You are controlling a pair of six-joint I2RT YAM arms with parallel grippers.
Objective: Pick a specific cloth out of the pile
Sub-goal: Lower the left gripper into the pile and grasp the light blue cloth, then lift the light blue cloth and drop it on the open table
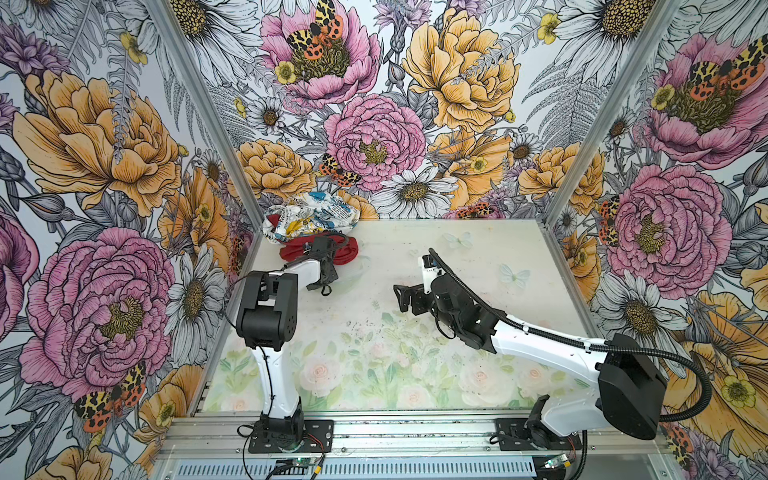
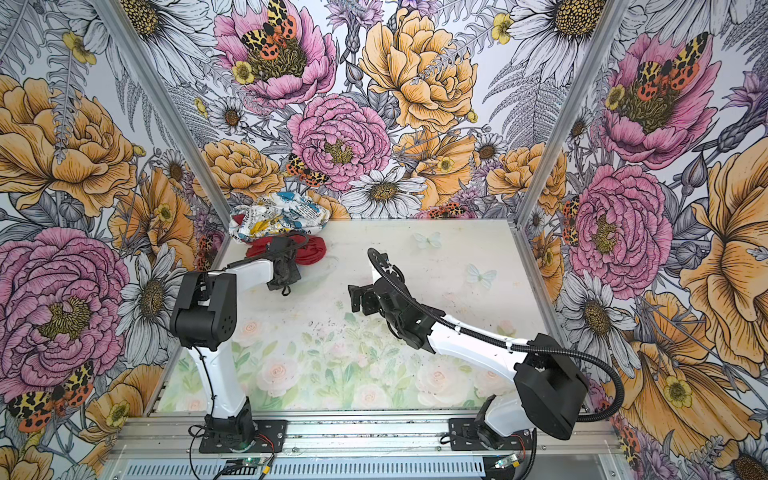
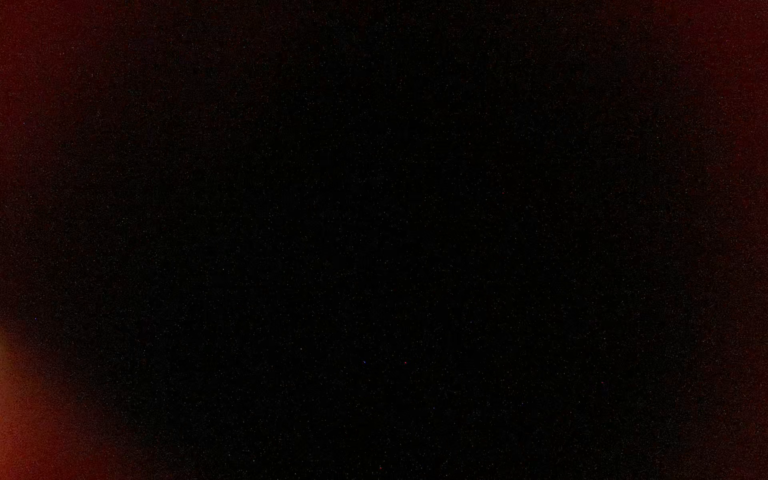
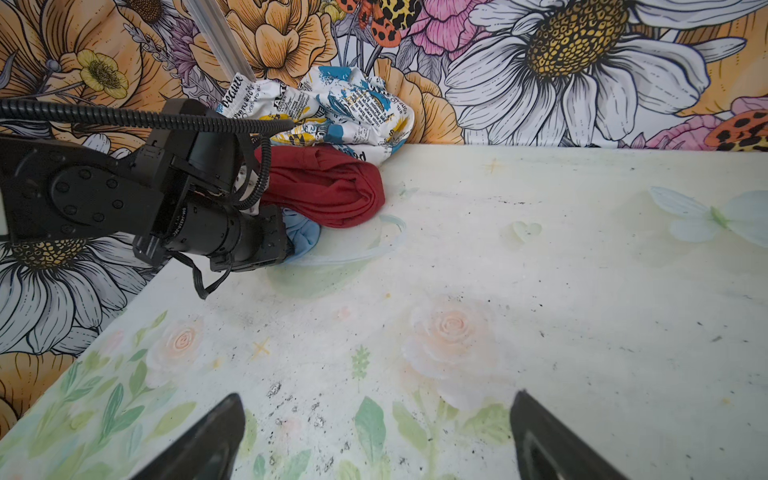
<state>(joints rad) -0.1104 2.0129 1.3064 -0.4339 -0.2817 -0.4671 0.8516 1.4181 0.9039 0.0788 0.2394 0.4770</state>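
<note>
1. The pile (image 1: 311,232) is found in the far left corner of the counter (image 1: 457,266), pushed against the flowered walls (image 1: 374,124) and the metal corner post (image 1: 199,104).
2. The white printed cloth (image 4: 353,112) is heaped on top and to the far side. The red cloth (image 4: 328,187) is bunched in a thick roll on the near side.
3. The light-blue cloth (image 4: 301,232) is caught only in the right wrist view, as a small fold at counter level, tucked under the near edge of the red cloth. In both top views it is hidden by the left arm and the red cloth.
4. The left gripper (image 1: 323,251) is pressed into the near left side of the pile, against the red cloth. Its fingers are buried in fabric, slightly apart and closing, so it cannot be told what is pinched.
5. The left wrist view is almost wholly black, with a dull red glow at its edges.
6. A black ribbed hose (image 4: 124,116) is looped across the red cloth. The left gripper's black body is set just in front of the blue fold, so part of the fold is blocked.
7. The right gripper (image 4: 378,397) is held over the middle of the counter, well apart from the pile and pointed towards it. Its jaws are spread wide, with only painted counter seen between them.
8. Pale painted butterflies (image 1: 515,276) are spotted on the counter to the right.
</note>
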